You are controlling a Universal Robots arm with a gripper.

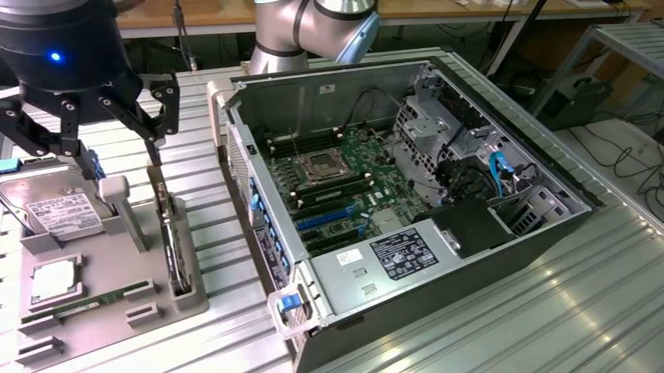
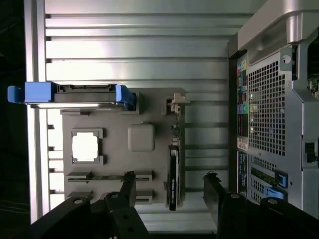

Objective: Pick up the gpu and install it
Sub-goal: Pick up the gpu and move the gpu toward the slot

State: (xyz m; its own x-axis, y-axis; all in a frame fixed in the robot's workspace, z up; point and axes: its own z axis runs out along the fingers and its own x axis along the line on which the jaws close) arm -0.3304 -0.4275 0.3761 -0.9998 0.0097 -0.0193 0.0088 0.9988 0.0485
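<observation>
The gpu [image 2: 173, 169], a thin, light, stiff but fragile card, stands on edge in the grey fixture tray [image 2: 114, 159] beside the computer case [image 2: 269, 99], between the gripper's [image 1: 123, 159] wide-apart fingers, and is probably best pinched gently across its flat faces.

Exterior high, oblique; wrist straight down; shared tray [image 1: 109, 270] [image 2: 117, 162].

Bright light; glare streaks on ribbed metal table [image 1: 539, 311]; chip [image 2: 85, 147] blown white; computer case [image 1: 311, 101] interior dimmer.
</observation>
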